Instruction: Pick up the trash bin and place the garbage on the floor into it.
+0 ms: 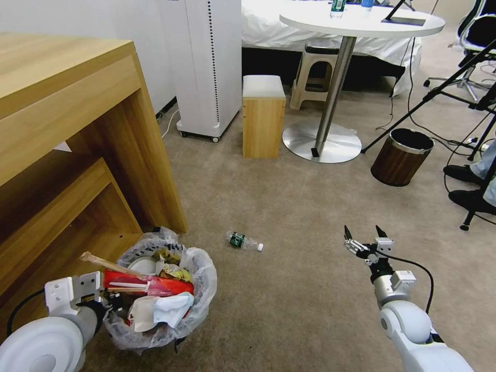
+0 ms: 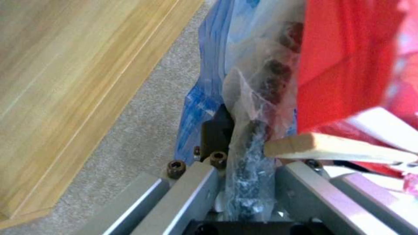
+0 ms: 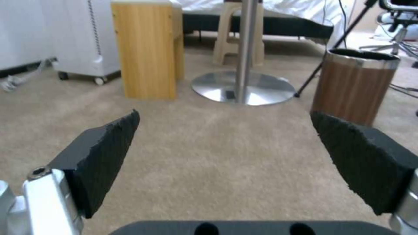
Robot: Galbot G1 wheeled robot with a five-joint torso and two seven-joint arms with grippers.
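The trash bin (image 1: 161,330), lined with a crinkly whitish bag, sits at the lower left of the head view, beside the wooden desk. It is heaped with garbage: a red wrapper (image 1: 155,284), crumpled white paper (image 1: 160,309) and a wooden stick (image 1: 103,263). My left gripper (image 1: 109,301) is shut on the bin's near rim. In the left wrist view its jaws (image 2: 248,147) pinch the rim and bag (image 2: 250,98). One green-label bottle (image 1: 243,241) lies on the beige floor (image 1: 289,206). My right gripper (image 1: 366,238) hovers open and holds nothing, right of the bottle; the right wrist view shows its fingers (image 3: 224,143) spread wide.
A wooden desk (image 1: 67,129) stands on the left. Farther back are a white appliance (image 1: 204,67), a wood stool (image 1: 263,116), a round table's base (image 1: 321,142) and a brown metal-rimmed bin (image 1: 402,156). Tripod legs (image 1: 429,98) and a seated person's shoes (image 1: 467,186) are at the right.
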